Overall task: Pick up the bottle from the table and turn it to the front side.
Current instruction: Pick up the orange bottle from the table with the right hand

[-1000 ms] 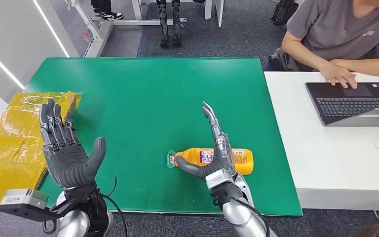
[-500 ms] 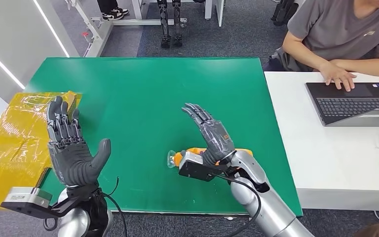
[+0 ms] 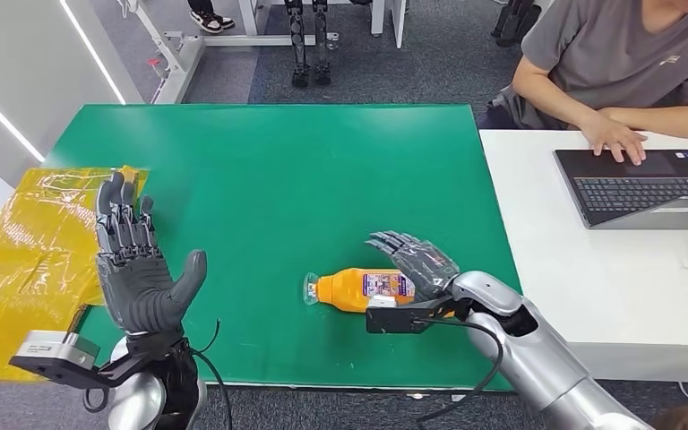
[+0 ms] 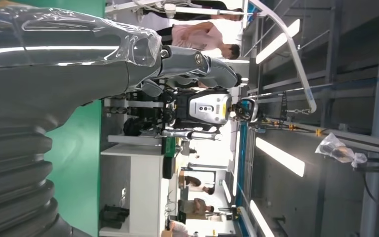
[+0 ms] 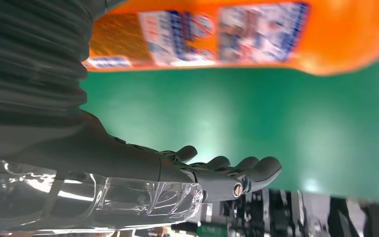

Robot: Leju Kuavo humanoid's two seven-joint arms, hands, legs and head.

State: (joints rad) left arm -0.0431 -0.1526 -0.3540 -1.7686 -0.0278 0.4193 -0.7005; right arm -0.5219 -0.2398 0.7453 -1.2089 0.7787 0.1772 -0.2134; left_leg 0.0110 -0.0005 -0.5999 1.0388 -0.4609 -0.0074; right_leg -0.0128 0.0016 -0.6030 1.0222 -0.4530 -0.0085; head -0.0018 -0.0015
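Observation:
An orange bottle (image 3: pixel 358 288) lies on its side on the green table (image 3: pixel 260 170), its clear cap (image 3: pixel 310 288) pointing left and its label facing up. My right hand (image 3: pixel 417 262) hovers palm down over the bottle's base end, fingers spread. In the right wrist view a strip of green table separates its fingers (image 5: pixel 227 173) from the bottle (image 5: pixel 256 34), and it holds nothing. My left hand (image 3: pixel 139 264) is raised at the table's left front, palm open and fingers apart, far from the bottle. The left hand (image 4: pixel 54 74) also appears in the left wrist view.
A yellow wrapped box (image 3: pixel 18 260) lies on the table's left side beside my left hand. To the right stands a white table (image 3: pixel 591 296) with a laptop (image 3: pixel 645 184), where a seated person (image 3: pixel 627 63) is typing.
My right hand has turned from edge-up to palm down and sunk over the bottle's base end, uncovering the label. My left hand has drifted slightly right.

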